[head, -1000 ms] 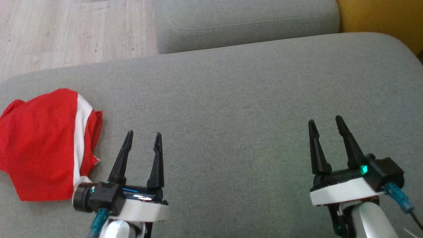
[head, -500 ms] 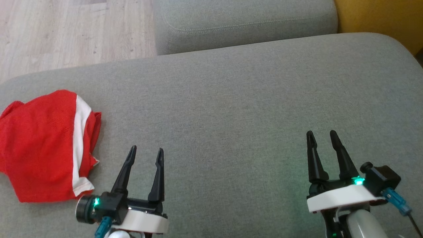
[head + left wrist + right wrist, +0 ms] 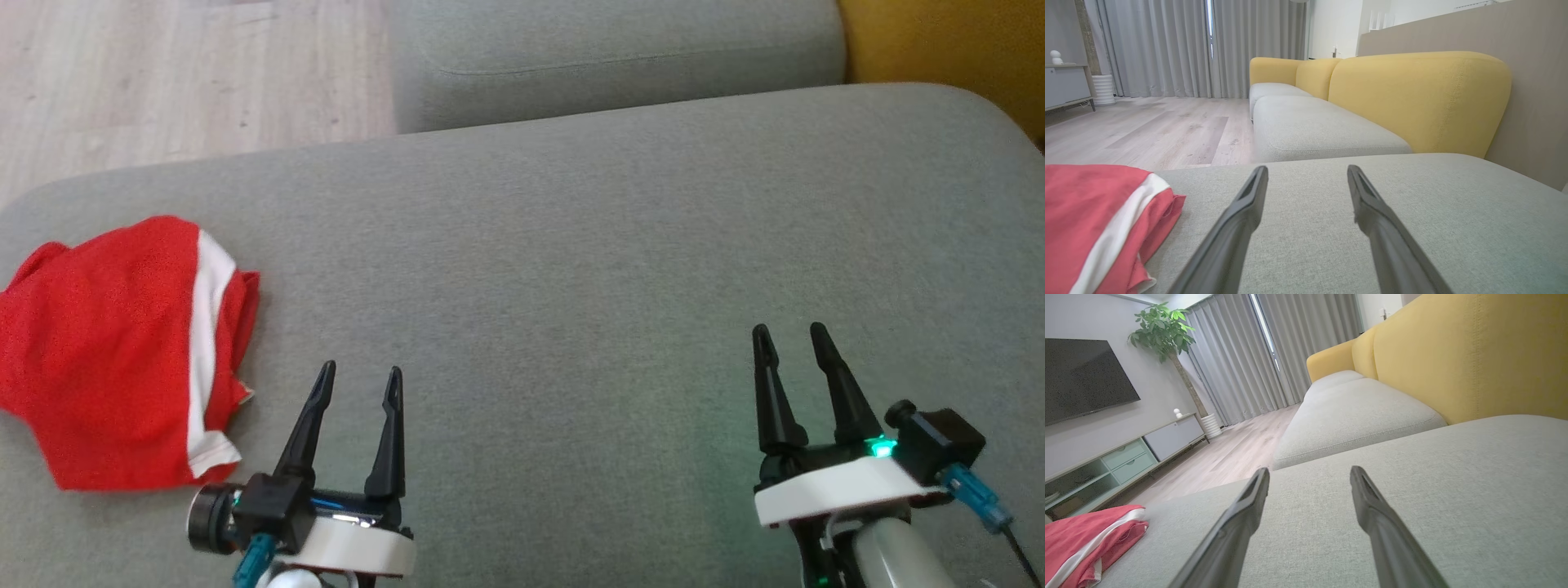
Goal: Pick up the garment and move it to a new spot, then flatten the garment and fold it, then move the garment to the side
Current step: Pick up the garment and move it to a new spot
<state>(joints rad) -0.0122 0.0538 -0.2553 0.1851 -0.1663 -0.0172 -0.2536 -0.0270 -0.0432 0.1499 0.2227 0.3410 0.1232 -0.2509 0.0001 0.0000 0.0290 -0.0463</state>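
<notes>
Resting in a folded bundle on the grey seat cushion (image 3: pixel 571 245), the red garment (image 3: pixel 106 351) with its white stripe lies at the cushion's left end, close to the edge that faces the wooden floor (image 3: pixel 188 73). My left gripper (image 3: pixel 361 370) hovers over the cushion's near-left part, just beside the garment but apart from it, fingers spread and holding nothing. My right gripper (image 3: pixel 789 328) hovers over the cushion's near-right part, well apart from the garment, fingers likewise spread and empty (both pairs point toward the cushion's far edge). Beyond that far edge sit a second grey cushion (image 3: pixel 612 57) and a yellow backrest (image 3: pixel 939 49).
</notes>
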